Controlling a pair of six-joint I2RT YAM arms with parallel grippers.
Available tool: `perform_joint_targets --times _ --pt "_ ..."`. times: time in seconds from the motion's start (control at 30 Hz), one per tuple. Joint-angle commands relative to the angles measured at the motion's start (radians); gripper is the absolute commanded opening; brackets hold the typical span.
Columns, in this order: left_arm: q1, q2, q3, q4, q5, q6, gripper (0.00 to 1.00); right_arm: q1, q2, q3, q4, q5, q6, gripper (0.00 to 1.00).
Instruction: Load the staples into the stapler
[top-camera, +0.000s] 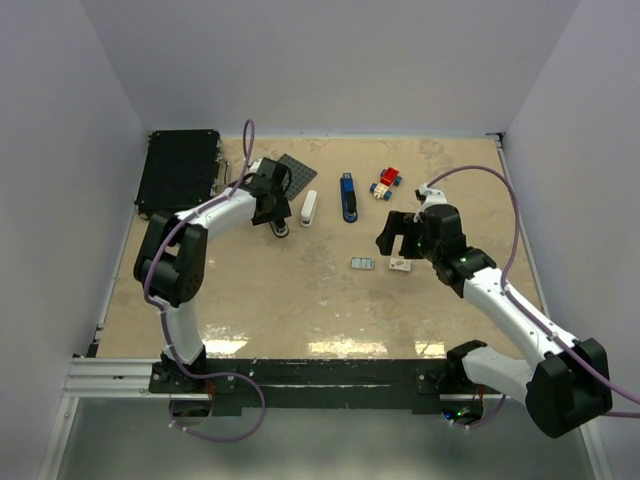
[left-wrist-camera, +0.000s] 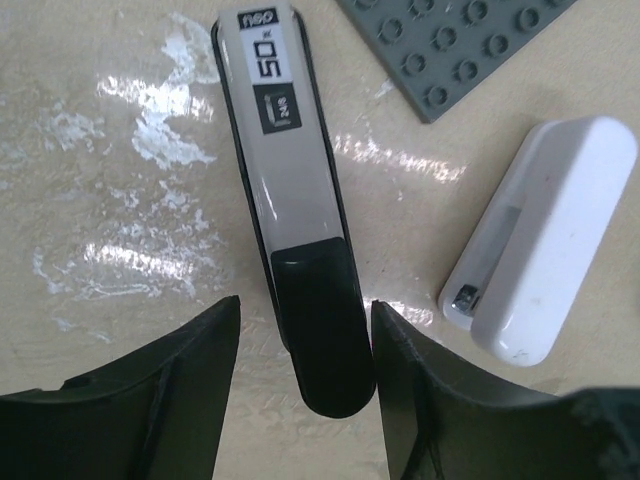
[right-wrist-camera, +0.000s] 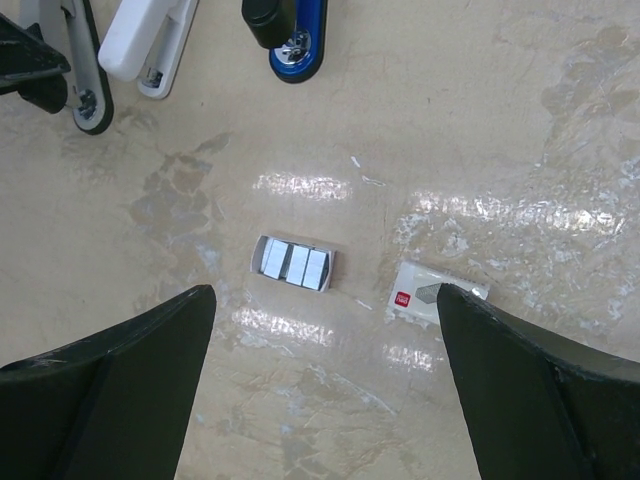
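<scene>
– Toward the upper middle of the overhead view, what is the left pincer (top-camera: 275, 215) doing?
– Hanging over the grey-and-black stapler (left-wrist-camera: 285, 190), fingers (left-wrist-camera: 170, 390) apart, one on each side of its black end. Bare counter (top-camera: 300, 300) shows between the frame-left finger and the stapler. The other finger sits close beside it, and I cannot tell whether it touches.
– Other staplers?
– A white stapler (left-wrist-camera: 545, 235) lies just right of it in the wrist view, apart from it, and a blue stapler (top-camera: 348, 197) lies further right in the overhead view. A grey studded plate (left-wrist-camera: 460, 50) fills the upper right corner of the wrist view.
– And the staples (top-camera: 362, 263)?
– Centre of the overhead frame, well apart from all three staplers, flat on the counter. Two pieces: the grey piece (right-wrist-camera: 293, 264), an open tray with silvery strips, and the white piece (right-wrist-camera: 425, 298) with a red mark, just right of it and not touching.
– The right pincer (top-camera: 393, 238)?
– Spread wide over them, gripping nothing. In its wrist view the tray lies between the two fingers, with the white piece close by the frame-right one.
</scene>
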Motion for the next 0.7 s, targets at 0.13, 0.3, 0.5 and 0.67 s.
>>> perform_joint_targets --times 0.13,0.3,0.5,0.67 --pt "-0.001 -0.059 -0.037 -0.001 0.039 -0.034 0.39 0.006 0.041 0.028 0.049 -0.017 -0.039 0.98" --pt "-0.024 -0.165 -0.097 -0.048 -0.008 -0.048 0.15 0.007 0.035 0.020 0.061 -0.040 -0.057 0.98" --pt "-0.102 -0.360 -0.275 -0.114 -0.093 -0.100 0.13 0.024 0.050 0.000 0.128 -0.107 -0.079 0.98" --pt "-0.230 -0.528 -0.485 -0.172 -0.099 -0.273 0.13 0.068 0.113 0.020 0.170 -0.144 -0.113 0.98"
